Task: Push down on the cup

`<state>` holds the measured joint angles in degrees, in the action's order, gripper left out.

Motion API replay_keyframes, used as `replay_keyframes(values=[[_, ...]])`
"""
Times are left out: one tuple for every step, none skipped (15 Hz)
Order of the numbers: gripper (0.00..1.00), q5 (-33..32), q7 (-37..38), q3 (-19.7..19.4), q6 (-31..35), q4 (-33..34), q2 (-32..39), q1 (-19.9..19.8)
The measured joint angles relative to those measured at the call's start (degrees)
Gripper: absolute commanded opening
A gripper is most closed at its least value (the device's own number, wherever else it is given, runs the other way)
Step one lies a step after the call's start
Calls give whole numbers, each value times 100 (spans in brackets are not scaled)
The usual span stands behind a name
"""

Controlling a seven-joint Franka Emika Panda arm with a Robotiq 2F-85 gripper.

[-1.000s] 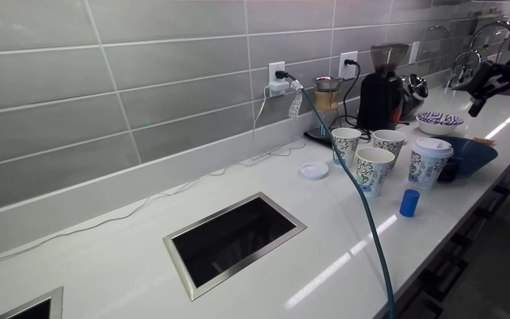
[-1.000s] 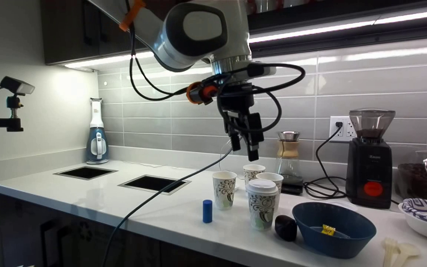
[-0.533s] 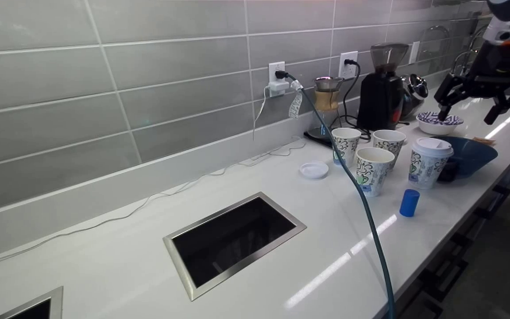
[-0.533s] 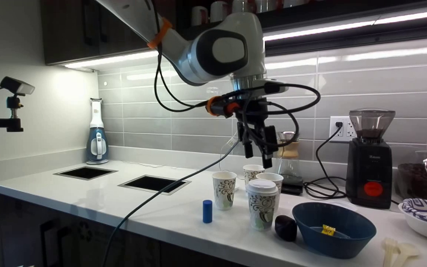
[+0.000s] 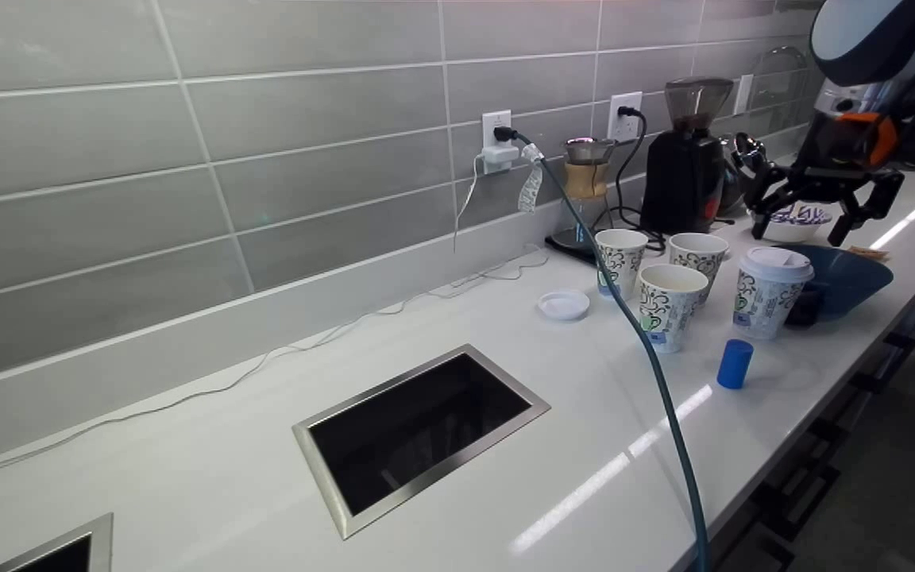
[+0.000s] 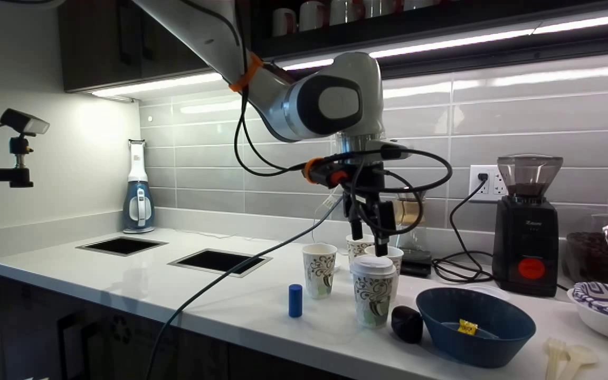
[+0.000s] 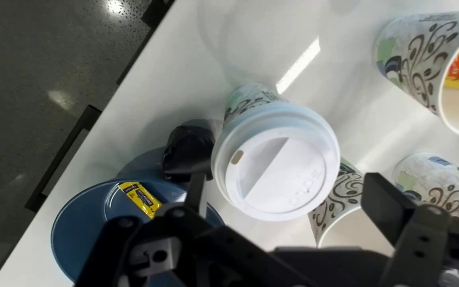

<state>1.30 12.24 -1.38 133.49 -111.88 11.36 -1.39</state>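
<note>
The cup (image 5: 767, 306) is a tall white patterned paper cup with a white lid. It stands upright on the counter, also in the other exterior view (image 6: 372, 301). The wrist view looks down on its lid (image 7: 281, 175), which lies ahead of the open jaws, between the two fingers. My gripper (image 5: 798, 233) is open and empty, above the cup; in an exterior view my gripper (image 6: 369, 243) has its fingertips just above the lid's back edge. They do not touch it. Shorter lidless cups (image 5: 676, 310) stand close beside, one under my right-hand finger (image 7: 389, 207) in the wrist view.
A black object (image 6: 407, 324) and a blue bowl (image 6: 473, 354) with a yellow packet stand beside the cup. A blue cylinder (image 6: 295, 301) stands near the counter's front edge. A green cable (image 5: 666, 401) crosses the counter. A glass carafe (image 5: 586, 171) and a coffee grinder (image 5: 680, 183) stand behind.
In the exterior views my gripper has moved across and down, from high and off to one side to just above the cup. It has stayed open. The cups have not moved.
</note>
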Motion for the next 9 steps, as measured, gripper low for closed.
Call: replay_keyframes(values=[[100, 0, 1, 0, 0, 7, 4, 0], [100, 0, 2, -1, 0, 15, 4, 0], [100, 0, 2, 0, 0, 23, 4, 0], [100, 0, 3, 0, 0, 27, 4, 0], [100, 0, 2, -3, 0, 26, 4, 0], [100, 0, -1, -4, -7, 26, 7, 0], [100, 0, -2, -4, -8, 26, 16, 2], [100, -14, -2, -4, -8, 28, 32, 8], [100, -17, -2, -4, -8, 36, 55, 17]])
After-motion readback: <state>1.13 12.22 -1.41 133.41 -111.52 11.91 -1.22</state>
